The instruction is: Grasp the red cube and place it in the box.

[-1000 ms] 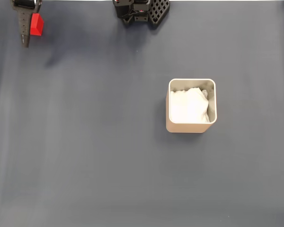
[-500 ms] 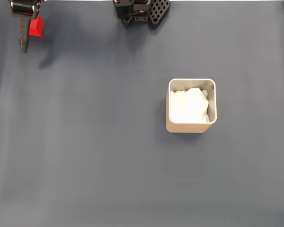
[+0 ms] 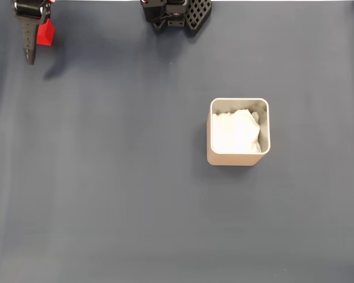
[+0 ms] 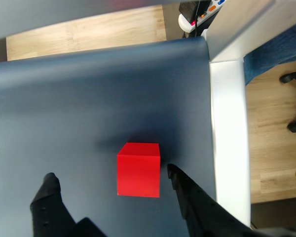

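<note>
Far from the box, up at the top left corner of the dark mat in the fixed view, we see the red cube resting on the mat. In the wrist view it sits between our gripper's two black fingers, nearer the right-hand one, apparently touching neither. The jaws stand spread wide. We judge that closing squarely should catch its flat side faces.
</note>
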Action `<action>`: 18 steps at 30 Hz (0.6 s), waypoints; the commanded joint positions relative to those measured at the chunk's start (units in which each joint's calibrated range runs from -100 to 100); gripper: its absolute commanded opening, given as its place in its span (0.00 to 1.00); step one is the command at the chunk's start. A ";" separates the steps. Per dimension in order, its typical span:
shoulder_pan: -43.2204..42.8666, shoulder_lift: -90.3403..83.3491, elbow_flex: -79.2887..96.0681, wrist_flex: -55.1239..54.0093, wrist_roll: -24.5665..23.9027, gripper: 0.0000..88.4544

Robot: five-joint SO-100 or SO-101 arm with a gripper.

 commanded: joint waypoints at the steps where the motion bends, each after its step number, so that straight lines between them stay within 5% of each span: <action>1: 0.47 -0.15 -2.52 -0.72 0.24 0.57; 7: 0.40 -0.07 -2.52 -0.64 0.29 0.53; 18: -1.45 -1.97 -2.61 2.73 2.39 0.00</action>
